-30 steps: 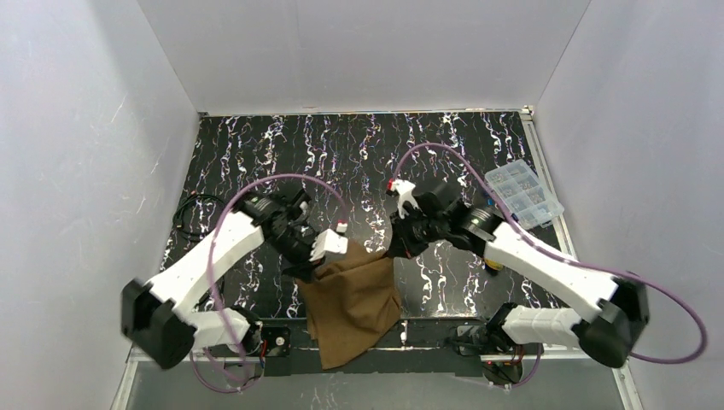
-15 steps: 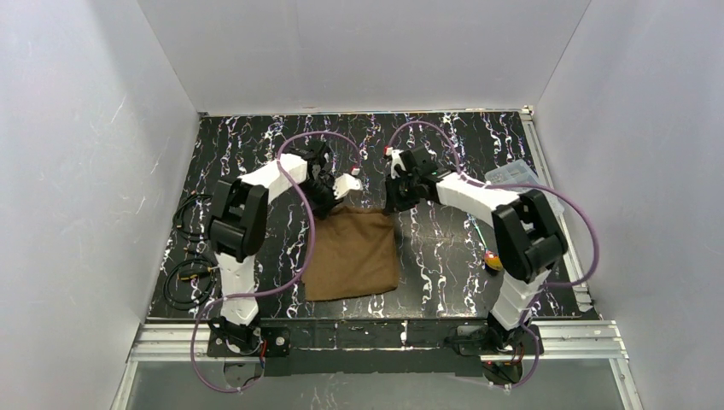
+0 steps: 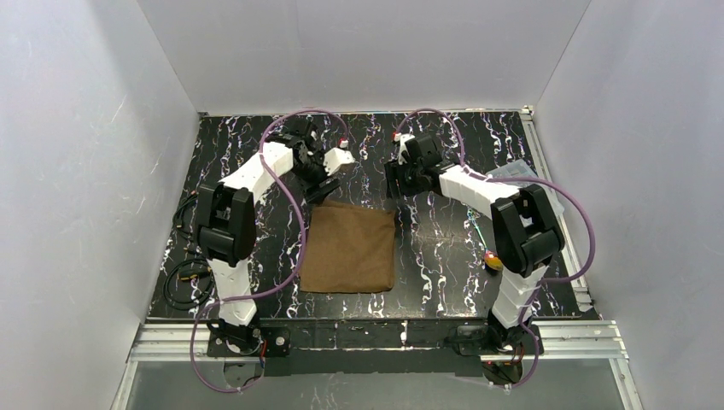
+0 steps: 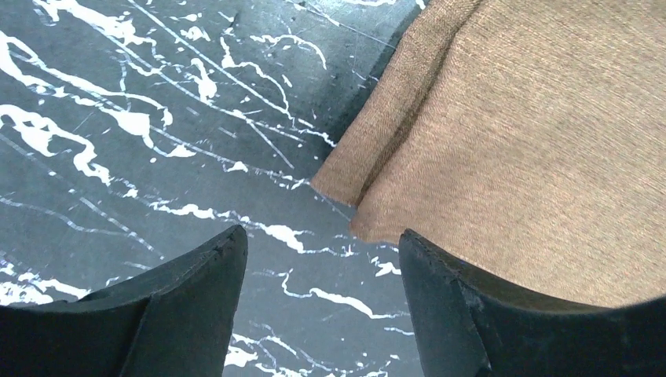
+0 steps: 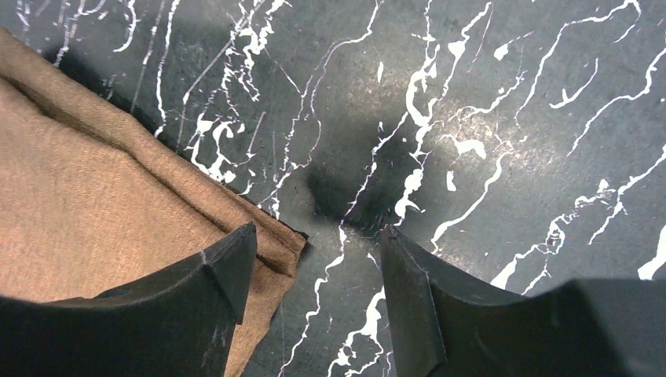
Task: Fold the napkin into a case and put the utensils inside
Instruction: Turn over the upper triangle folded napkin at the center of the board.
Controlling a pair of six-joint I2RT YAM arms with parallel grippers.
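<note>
On marbled table (image 3: 435,252), brown napkin (image 3: 350,248)

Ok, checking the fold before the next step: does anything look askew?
Slightly. The napkin lies flat, folded, but its layers do not line up at the far corners: by the open left gripper one layer sticks out past the other, and by the open right gripper the edges are stepped too.

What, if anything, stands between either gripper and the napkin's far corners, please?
Nothing visible does. The left gripper and right gripper hang open right at the far corners of the napkin, with only bare table around them.
</note>
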